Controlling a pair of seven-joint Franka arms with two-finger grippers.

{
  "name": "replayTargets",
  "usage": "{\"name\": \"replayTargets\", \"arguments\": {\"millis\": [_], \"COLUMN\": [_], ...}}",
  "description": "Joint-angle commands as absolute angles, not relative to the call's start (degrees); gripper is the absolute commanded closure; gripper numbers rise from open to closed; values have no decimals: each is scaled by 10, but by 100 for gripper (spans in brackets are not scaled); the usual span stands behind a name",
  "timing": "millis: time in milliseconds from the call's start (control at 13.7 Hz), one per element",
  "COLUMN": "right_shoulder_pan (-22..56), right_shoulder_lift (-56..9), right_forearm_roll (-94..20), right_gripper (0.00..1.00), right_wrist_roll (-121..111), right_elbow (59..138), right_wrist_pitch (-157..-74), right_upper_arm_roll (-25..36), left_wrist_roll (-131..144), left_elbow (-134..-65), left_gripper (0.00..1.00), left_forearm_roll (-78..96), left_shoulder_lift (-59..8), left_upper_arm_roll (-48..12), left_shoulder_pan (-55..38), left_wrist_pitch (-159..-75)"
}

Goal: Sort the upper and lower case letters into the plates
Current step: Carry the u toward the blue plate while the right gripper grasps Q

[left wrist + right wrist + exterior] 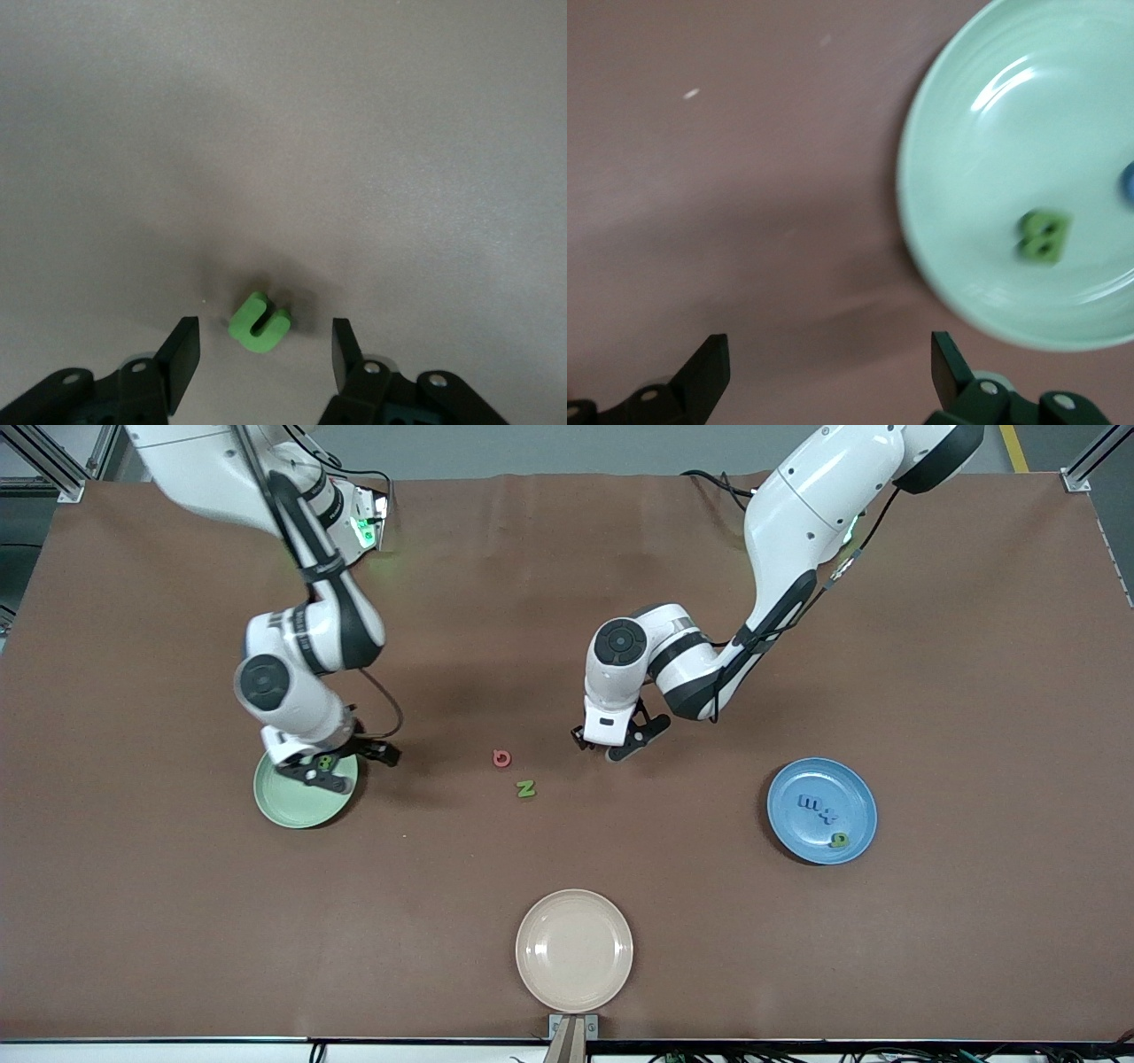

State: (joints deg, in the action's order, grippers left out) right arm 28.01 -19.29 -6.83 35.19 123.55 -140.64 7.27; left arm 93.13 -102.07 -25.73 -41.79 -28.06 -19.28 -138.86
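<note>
A small green u-shaped letter [260,321] lies on the brown table between the fingers of my left gripper [263,336]. The jaws are open, with a gap on each side of the letter. In the front view this gripper [609,746] is low over the middle of the table and hides the letter. My right gripper [345,763] hangs open and empty over the edge of the pale green plate [283,810]. That plate [983,159] holds a green B [1045,236]. The blue plate [855,784], toward the left arm's end, holds three letters.
A red letter [501,757] and a green N [526,788] lie on the table between the two grippers. A cream-beige plate [574,950] sits near the table's front edge. A blue letter [1129,181] shows at the edge of the right wrist view, in the green plate.
</note>
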Motion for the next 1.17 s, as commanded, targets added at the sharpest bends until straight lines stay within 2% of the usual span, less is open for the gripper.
{"name": "replayTargets", "arguments": {"millis": [0,293,439,585,805,951,1024,1098], "right_shoulder_pan": [330,396,410,421,436,442,445,447], "right_shoulder_lift": [-198,-253,-287,-308,-334,-345,-355,-359], "right_forearm_roll": [-74,-69,-69,-70,-76,-70,-69,-64], "right_gripper": [0,0,0,0,2,5,5,5], "right_wrist_roll": [435,433,395,395,418,420,415,410], "right_elbow": [1214,1148,1122,1115,1095,1079,1072,1067], "right_wrist_pitch": [-1404,-1404,-1410,-1440,-1449,-1448,-1448,-1448], "right_upper_arm_roll": [79,79,79,78,78,78,78,78], "left_wrist_roll": [898,897,896,893,893,892,895,895], "left_elbow": [-1007,-1005,-1005,-1003,-1003,-1003,-1003,-1003], "left_gripper": [31,38,39,46,60,89,98,100], "left_forearm_roll": [-267,-267,-268,-267,-266,-267,-267,-268], "left_shoulder_lift": [-423,-433,-437,-439,-443,-444,-441,-437], "left_upper_arm_roll": [-280,-279,-279,-278,-278,-278,-278,-278], "left_shoulder_pan": [-193,-194,-194,-193,-193,-193,-189,-185], "left_wrist_pitch": [-1378,-1378,-1378,-1378,-1378,-1378,-1378,-1378]}}
